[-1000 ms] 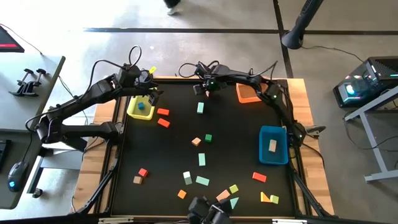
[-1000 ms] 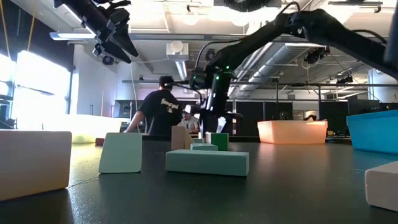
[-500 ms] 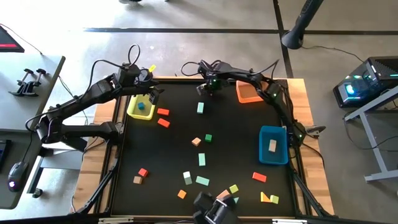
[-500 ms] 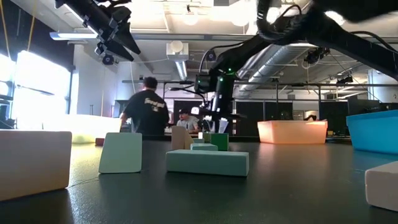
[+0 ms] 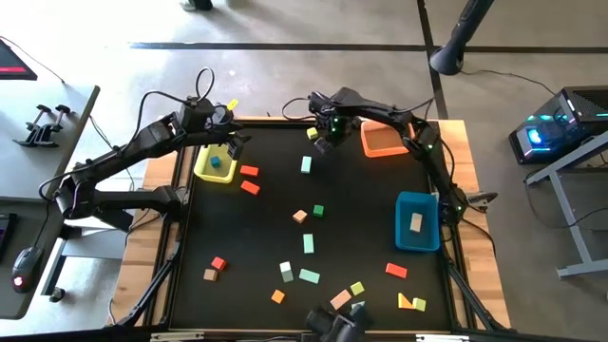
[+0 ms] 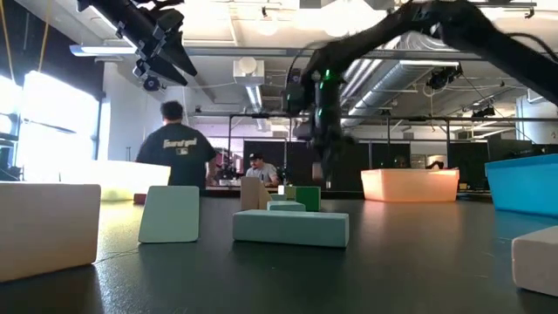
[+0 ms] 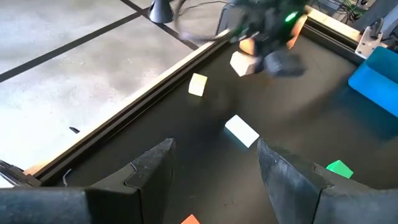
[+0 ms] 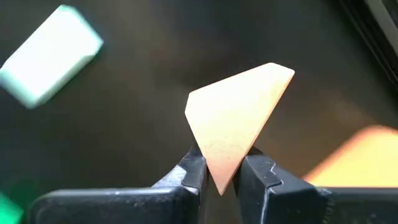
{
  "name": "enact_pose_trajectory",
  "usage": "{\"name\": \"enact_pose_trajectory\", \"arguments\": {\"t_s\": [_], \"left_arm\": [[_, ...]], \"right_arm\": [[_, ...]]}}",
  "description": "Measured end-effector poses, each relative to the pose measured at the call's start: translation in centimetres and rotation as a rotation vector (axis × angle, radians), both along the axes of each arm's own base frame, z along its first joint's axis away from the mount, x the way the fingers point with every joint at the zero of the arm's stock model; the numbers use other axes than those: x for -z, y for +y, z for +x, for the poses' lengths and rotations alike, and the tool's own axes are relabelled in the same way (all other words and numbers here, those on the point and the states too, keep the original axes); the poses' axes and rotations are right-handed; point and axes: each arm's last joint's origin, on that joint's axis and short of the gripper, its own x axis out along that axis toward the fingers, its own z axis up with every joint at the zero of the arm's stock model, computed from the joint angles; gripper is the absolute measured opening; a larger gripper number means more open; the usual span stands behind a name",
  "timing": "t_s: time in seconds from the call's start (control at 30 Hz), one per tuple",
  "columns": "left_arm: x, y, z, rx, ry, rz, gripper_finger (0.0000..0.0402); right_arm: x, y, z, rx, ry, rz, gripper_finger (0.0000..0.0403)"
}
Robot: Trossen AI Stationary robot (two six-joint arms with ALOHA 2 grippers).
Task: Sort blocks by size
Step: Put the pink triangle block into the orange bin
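From above, the right gripper (image 5: pixel 326 142) sits near the table's far edge, between the yellow bin (image 5: pixel 215 163) and the orange bin (image 5: pixel 380 142), just beside a small yellow block (image 5: pixel 312 134) and a mint bar (image 5: pixel 306 164). The left gripper (image 5: pixel 231 144) hangs over the yellow bin, which holds one blue block (image 5: pixel 216 161). The blue bin (image 5: pixel 416 221) at the right edge holds one tan bar (image 5: pixel 416 222). Three bins in all. Two red blocks (image 5: pixel 249 179) lie just beside the yellow bin; an orange and a green cube sit mid-table with open mat around them; most remaining pieces cluster along the near edge.

At table height, the right arm (image 6: pixel 324 122) hangs clear of the mat, blurred, beside the orange bin (image 6: pixel 408 184). A tan block (image 6: pixel 48 228), a mint block (image 6: pixel 169 214) and a mint bar (image 6: pixel 290 228) stand in the foreground. A person (image 6: pixel 179 155) stands behind the table.

The left wrist view shows its own fingers (image 7: pixel 152 171) spread wide, holding nothing, with a white-mint bar (image 7: pixel 241 130), a yellow block (image 7: pixel 198 84) and a green piece (image 7: pixel 339 168) on the mat beyond; the wooden rail (image 7: pixel 161 81) runs alongside.

The right wrist view shows its fingertips (image 8: pixel 195 172) pinched narrowly on the point of a tan triangle block (image 8: pixel 236 121), lifted above the mat, with a mint bar (image 8: pixel 50 55) below.
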Motion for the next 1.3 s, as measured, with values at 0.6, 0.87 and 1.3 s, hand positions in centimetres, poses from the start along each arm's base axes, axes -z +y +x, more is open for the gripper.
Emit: {"name": "enact_pose_trajectory", "arguments": {"t_s": [0.6, 0.87, 1.3], "left_arm": [[0.0, 0.0, 0.0, -0.006, 0.013, 0.018, 0.0213], [0.0, 0.0, 0.0, -0.008, 0.015, 0.019, 0.0213], [-0.1, 0.1, 0.0, -0.007, 0.002, 0.03, 0.0213]], "right_arm": [[-8.6, -3.7, -10.6, 0.094, 0.038, 0.004, 0.0046], [-7.6, -5.0, -12.4, 0.099, -0.017, 0.104, 0.0046], [0.2, -4.4, -14.4, 0.232, 0.228, 0.132, 0.0067]]}}
